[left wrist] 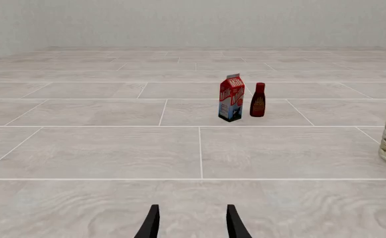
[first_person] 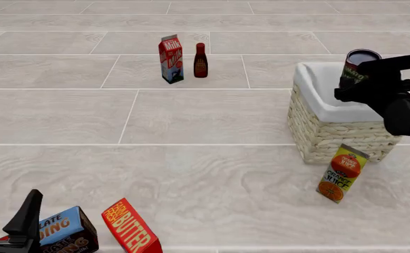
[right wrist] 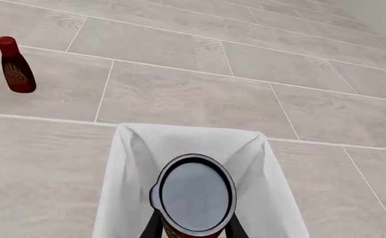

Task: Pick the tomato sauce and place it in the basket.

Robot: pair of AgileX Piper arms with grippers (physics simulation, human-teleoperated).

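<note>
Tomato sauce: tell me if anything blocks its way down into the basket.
Nothing visible does. The right tool holds the tomato sauce above the basket, whose white-lined opening lies bare directly beneath the can.

Illumination is even, bright and diffuse across all three views, with no identifiable light source and no glare on the pale tiled table. Cast shadows are practically nil: the milk carton and the dark red bottle sit on the surface with no clear shadow beneath them. Rendering is sharp from near to far, with no blur or visible edge distortion; small label text on distant items is too small to read.
</note>
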